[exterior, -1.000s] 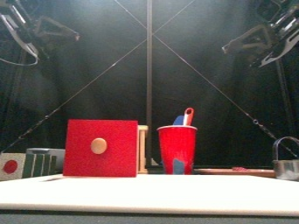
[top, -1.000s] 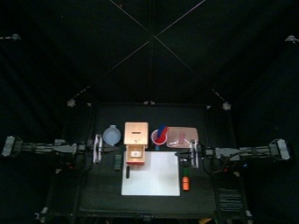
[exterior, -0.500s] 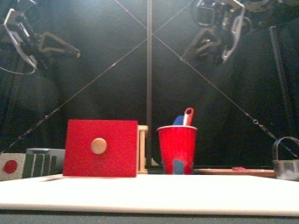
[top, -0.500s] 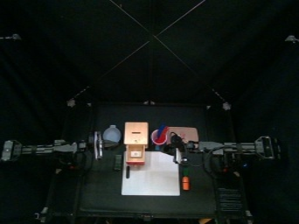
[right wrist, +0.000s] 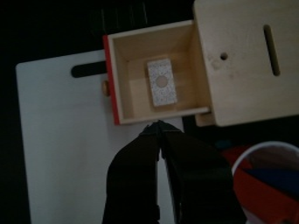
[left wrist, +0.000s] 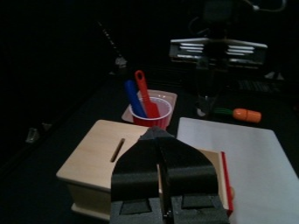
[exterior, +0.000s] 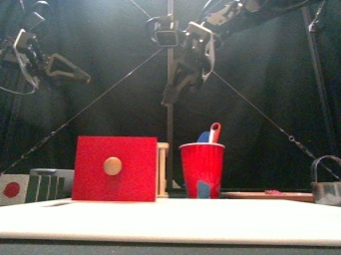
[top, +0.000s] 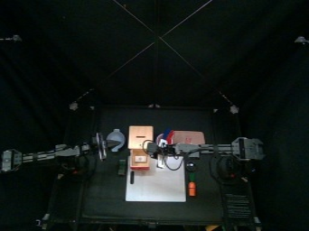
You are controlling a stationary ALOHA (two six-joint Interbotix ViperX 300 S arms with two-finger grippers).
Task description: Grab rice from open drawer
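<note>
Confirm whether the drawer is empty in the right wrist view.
No: a small pale packet lies flat on the floor of the open drawer, just ahead of the right gripper, whose fingers are shut.

I see a red cup (exterior: pixel 202 169) holding a red spoon (left wrist: pixel 142 90) and a blue spoon (left wrist: pixel 133 96), a white sheet (top: pixel 160 186) with an orange toy carrot beside it, and a metal cup (exterior: pixel 326 180) at the table's right.

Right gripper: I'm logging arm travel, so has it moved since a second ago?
Yes. In the top view the right gripper has come in from the table's right side to hover beside the drawer.
</note>
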